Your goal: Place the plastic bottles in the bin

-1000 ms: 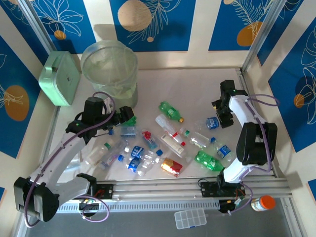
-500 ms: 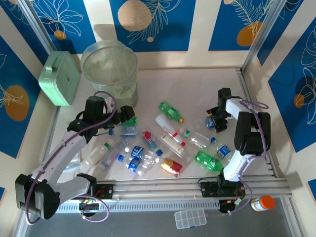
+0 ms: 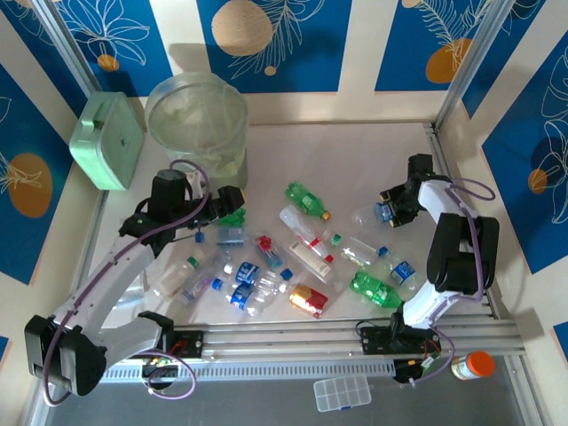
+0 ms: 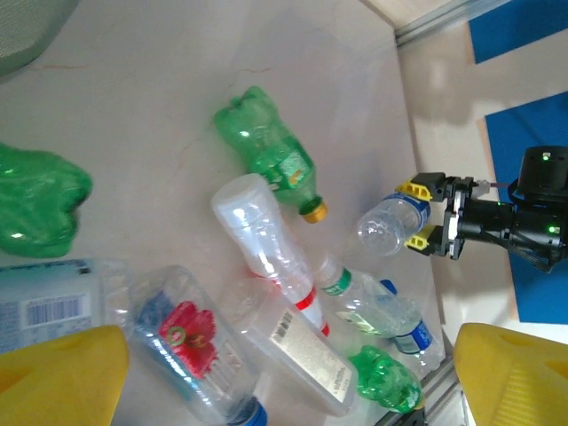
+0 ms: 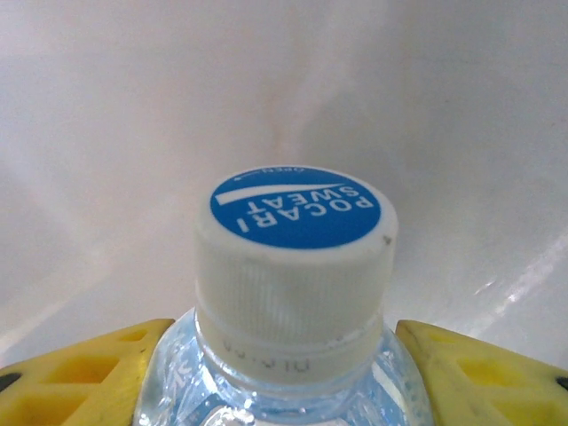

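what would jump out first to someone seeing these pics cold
The jumble of plastic bottles strewn across the middle of the white table catches the eye first, with the tall bin standing at the far left. Next is the right hand on the right side, clamped on a clear bottle whose blue-topped white cap reads Pocari Sweat.

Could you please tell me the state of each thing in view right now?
Left hand: open, empty.
Right hand: closed on the clear bottle.
Clear bottle: capped, gripped just below the cap.
Gold-capped green bottle: capped, lying on its side.
Bin: upright, open-topped, bag-lined.
Jar: capped.
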